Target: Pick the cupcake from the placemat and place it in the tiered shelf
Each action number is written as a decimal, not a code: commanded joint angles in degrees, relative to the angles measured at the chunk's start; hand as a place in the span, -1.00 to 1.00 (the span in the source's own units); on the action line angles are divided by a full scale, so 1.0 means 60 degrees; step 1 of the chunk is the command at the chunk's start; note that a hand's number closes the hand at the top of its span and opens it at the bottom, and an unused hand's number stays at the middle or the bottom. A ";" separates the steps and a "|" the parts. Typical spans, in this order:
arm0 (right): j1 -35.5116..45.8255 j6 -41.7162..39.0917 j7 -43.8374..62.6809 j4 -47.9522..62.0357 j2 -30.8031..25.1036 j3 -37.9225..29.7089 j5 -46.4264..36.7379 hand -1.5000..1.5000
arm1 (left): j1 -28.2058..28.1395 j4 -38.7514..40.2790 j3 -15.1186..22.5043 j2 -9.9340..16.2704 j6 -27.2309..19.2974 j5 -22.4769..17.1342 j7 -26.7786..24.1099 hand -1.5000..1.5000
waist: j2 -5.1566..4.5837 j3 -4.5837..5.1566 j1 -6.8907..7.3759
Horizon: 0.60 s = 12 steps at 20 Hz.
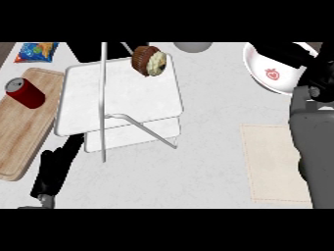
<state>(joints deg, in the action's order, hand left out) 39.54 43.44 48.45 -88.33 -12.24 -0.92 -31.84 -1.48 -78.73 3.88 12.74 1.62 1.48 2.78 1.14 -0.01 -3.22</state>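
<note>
Red can (26,92) on wooden board (17,125), bowl (271,73) behind right hand (327,73)

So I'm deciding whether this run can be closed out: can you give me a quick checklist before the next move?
1. Cupcake off the placemat: ok.
2. Cupcake on the tiered shelf: ok, at the top tier's far corner.
3. Cupcake upright: not ok, tipped on its side.
4. Right hand away from the cupcake: ok, by the bowl.
5. Right hand's fingers: cannot tell.
6. Left hand open, resting low left: ok.
</note>
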 commanded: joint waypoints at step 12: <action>-0.6106 -0.3413 -0.0743 -0.6386 -0.2395 -0.2572 0.3932 -1.00 | 0.0271 -0.0099 0.0071 -0.0239 0.0173 0.0233 0.0008 0.00 | -0.0164 -0.0005 0.0427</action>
<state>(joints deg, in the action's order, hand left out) 9.29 28.27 46.02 -121.88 -24.42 -11.08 -14.58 0.10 -78.21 3.86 12.07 2.69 2.34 1.80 0.31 -0.03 -1.33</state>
